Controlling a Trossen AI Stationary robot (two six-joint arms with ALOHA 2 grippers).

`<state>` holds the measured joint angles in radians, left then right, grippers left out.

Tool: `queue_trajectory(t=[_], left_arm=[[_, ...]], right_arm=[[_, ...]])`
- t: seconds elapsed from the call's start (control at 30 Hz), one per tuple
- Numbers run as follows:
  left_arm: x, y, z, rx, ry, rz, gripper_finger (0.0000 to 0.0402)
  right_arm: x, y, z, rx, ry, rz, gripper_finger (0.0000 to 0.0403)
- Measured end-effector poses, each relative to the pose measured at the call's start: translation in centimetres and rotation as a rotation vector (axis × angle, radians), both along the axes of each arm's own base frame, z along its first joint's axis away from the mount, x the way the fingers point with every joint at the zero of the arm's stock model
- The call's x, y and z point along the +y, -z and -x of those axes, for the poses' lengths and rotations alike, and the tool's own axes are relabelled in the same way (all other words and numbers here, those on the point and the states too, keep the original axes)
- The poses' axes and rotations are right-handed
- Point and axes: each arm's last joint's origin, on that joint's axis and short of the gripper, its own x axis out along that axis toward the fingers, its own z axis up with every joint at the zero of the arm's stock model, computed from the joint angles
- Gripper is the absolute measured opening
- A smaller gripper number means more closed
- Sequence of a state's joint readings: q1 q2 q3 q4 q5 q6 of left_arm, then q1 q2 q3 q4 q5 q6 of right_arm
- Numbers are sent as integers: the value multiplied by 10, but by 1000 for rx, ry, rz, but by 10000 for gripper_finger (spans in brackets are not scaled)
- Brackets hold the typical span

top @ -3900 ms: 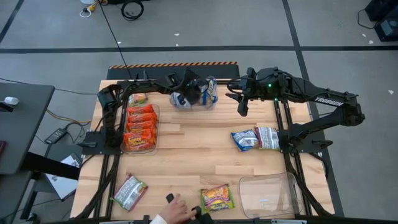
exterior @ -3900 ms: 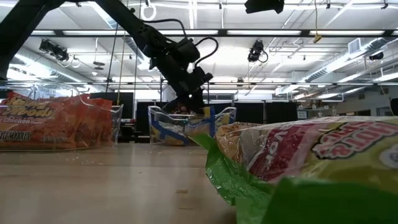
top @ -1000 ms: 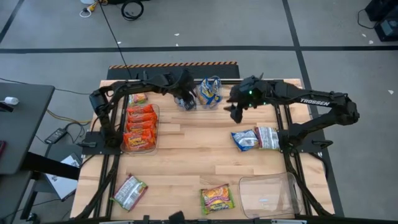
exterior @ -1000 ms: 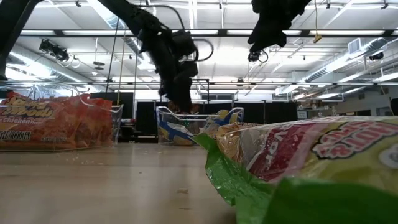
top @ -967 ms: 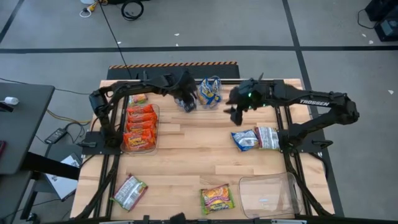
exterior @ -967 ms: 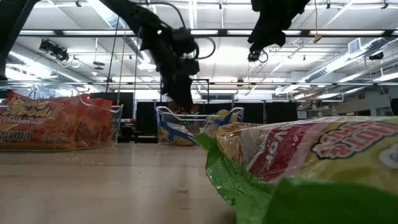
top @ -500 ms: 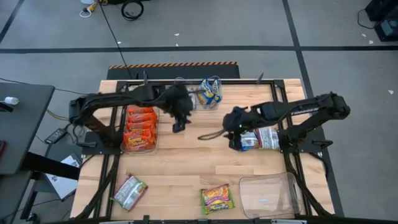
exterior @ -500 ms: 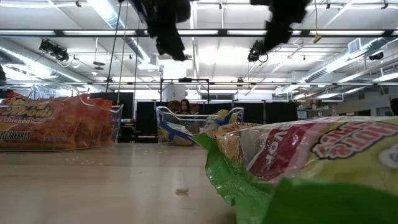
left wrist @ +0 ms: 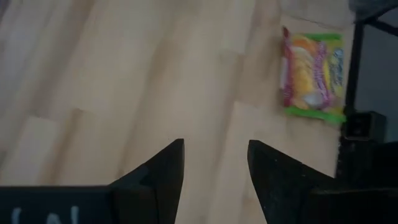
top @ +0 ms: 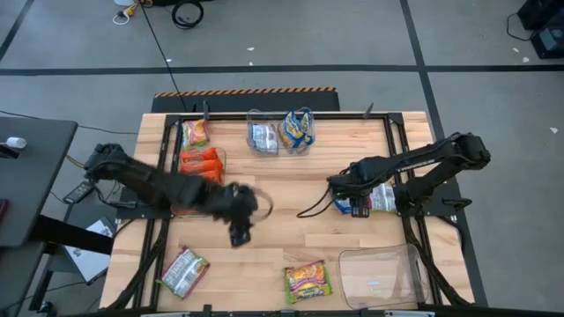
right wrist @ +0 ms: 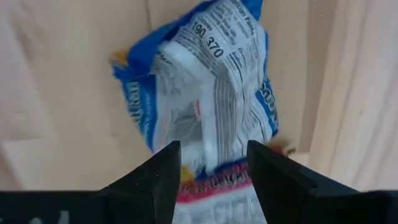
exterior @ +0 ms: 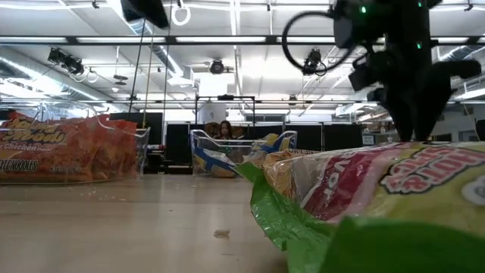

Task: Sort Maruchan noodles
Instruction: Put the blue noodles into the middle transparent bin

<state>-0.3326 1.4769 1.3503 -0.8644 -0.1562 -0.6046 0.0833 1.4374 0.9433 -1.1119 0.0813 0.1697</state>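
My right gripper (right wrist: 213, 146) stands open and points down, right above a blue Maruchan packet (right wrist: 205, 81) that lies printed back up on the wood at the table's right. A silver-white packet (top: 382, 195) lies beside it. My left gripper (left wrist: 214, 146) hangs open over bare wood near the table's middle (top: 240, 234). A yellow-green packet (left wrist: 313, 76) lies flat ahead of it, by the near edge (top: 306, 282). Another silver packet (top: 183, 271) lies at the near left.
A clear tray with orange packets (top: 199, 164) stands at the left. A tray with blue packets (top: 280, 132) stands at the far middle, and a yellow-green packet (top: 196, 133) lies at the far left. Another clear tray (top: 383, 273) stands at the near right.
My left gripper has swung away from the far tray of blue packets, toward the near edge and a little left, to the table's middle. My right gripper has come down from the far side toward the near edge, tipping to point down over the blue packet at the right.
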Motion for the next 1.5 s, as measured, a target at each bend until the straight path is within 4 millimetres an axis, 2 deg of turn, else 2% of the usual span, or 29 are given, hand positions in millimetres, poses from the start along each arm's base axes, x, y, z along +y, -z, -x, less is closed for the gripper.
queue_trajectory(t=[0.13, 0.27, 0.4, 0.5, 0.6, 0.73, 0.9, 1.03, 1.13, 1.27, 1.4, 1.5], left_arm=[[-41, -1, 15, -60, -34, -25, 181], [-66, -1, 29, -131, -114, -62, 181], [-76, -2, 37, -201, -191, -95, 181], [-72, -3, 35, -230, -227, -141, 181], [-59, -4, 28, -246, -260, -219, 181], [-32, -4, 13, -226, -287, -290, 181], [8, -10, 1, -181, -278, -354, 181], [41, -25, 2, -193, -266, -419, 181], [63, -43, 4, -280, -269, -472, 181], [85, -71, -1, -479, -257, -521, 181], [98, -88, -10, -645, -144, -570, 184], [108, -93, -14, -722, -95, -551, 193]], right_arm=[[-3, 21, 8, 1, 3, 46, 182], [-5, 37, 8, -48, 12, 78, 160], [-7, 42, 5, -110, 77, 65, 115], [-10, 36, 2, -128, 137, 16, 60], [-18, 21, -5, -190, 205, -66, 11], [-41, -7, -13, -321, 301, -217, 10], [-78, -59, -14, -652, 306, -534, 8], [-108, -97, -7, -937, 256, -791, 7], [-125, -116, -3, -1091, 211, -891, 6], [-141, -135, -3, -1213, 152, -984, 6], [-146, -154, -5, -1296, 34, -1050, 6], [-146, -167, -4, -1363, -27, -1055, 6]])
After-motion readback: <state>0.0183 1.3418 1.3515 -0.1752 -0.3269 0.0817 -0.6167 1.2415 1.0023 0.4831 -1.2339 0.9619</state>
